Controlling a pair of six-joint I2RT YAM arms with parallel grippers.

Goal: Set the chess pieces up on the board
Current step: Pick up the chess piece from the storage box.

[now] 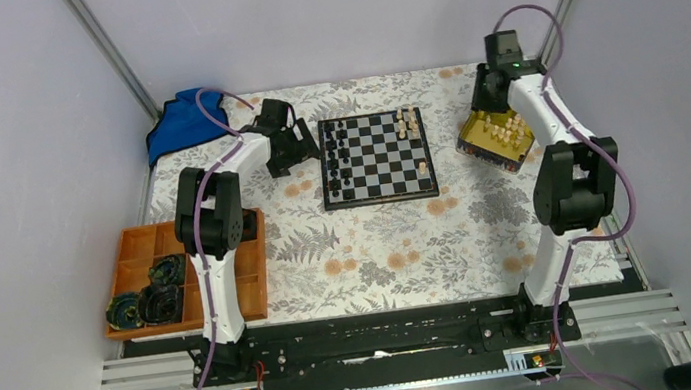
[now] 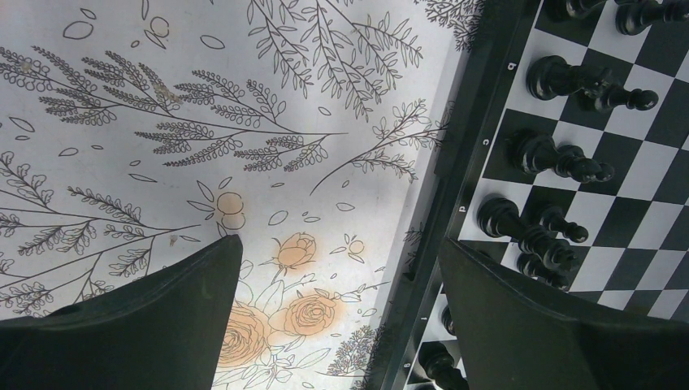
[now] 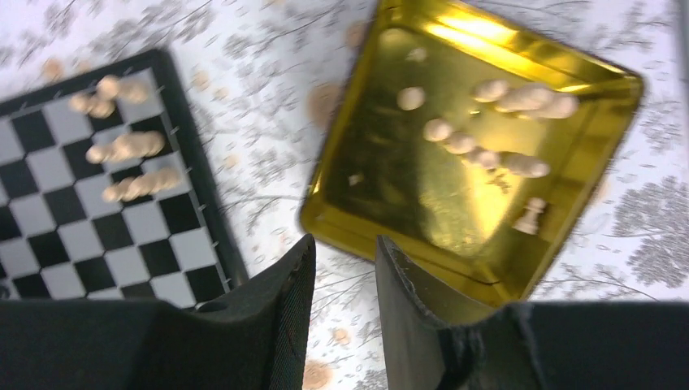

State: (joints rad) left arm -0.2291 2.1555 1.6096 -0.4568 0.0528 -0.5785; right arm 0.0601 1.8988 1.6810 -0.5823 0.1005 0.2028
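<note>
Wide view first: the floral table (image 1: 380,261), with an orange tray (image 1: 254,278) at the near left holding three dark round things (image 1: 149,302). A blue cloth (image 1: 176,126) is bunched in the far-left corner.

The board (image 1: 376,158) sits centre-far, lying flat. It is square, so it has no long axis, and its edges run in line with the table's. Its ranks face left and right, not near and far. To its right the gold tin (image 1: 496,140) sits askew, a corner turned toward the board and a strip of cloth between them.

The left gripper (image 2: 339,244) hangs at the board's left border with its fingers spread as wide as they go. It grips nothing: one finger is over the cloth, the other over the board's edge.

The right gripper (image 3: 344,242) hovers above the tin's near-left edge. It is partly open, with a narrow gap between the fingers, and nothing sits in that gap.

The black pieces (image 2: 561,158) stand upright in two lines down the board's left side. They are too small and too bunched for a firm count.

The pale pieces on the board (image 1: 406,124) cluster at the far right. There seem to be about six, though blur forbids more certainty, and one loner (image 1: 423,167) stands nearer along that side.

The pale pieces in the tin (image 3: 528,166) number roughly nine, smeared by motion.
</note>
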